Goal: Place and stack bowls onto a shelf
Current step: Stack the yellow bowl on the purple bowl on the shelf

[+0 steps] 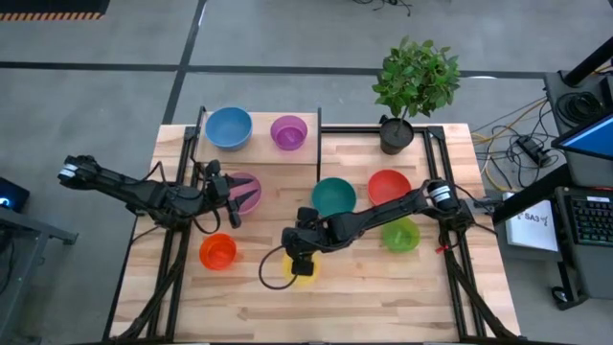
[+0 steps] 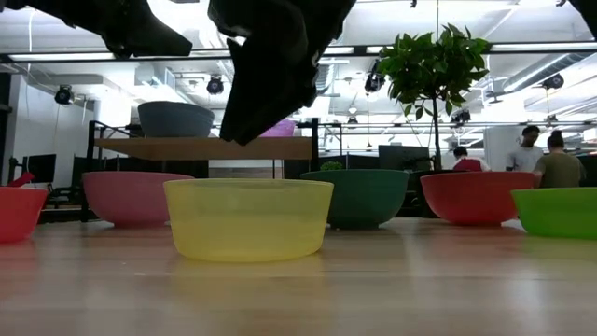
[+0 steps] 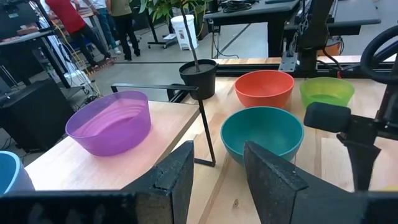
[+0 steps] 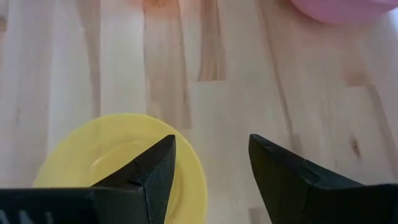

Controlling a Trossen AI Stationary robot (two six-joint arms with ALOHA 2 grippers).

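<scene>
While above yellow bowl (image 1: 303,271): right pincer (image 1: 301,261) spread, empty.
Left pincer (image 1: 233,198): over pink bowl (image 1: 245,191), parted, empty.

We see blue bowl (image 1: 228,126), purple bowl (image 1: 288,131) on a raised shelf, and teal bowl (image 1: 333,195), red bowl (image 1: 389,186), yellow bowl (image 2: 248,218) on a pale wood-grain table (image 1: 364,287).

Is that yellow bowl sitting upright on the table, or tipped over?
Upright. The yellow bowl rests flat on the table, open side up, level rim; the right wrist view looks down into it.
</scene>
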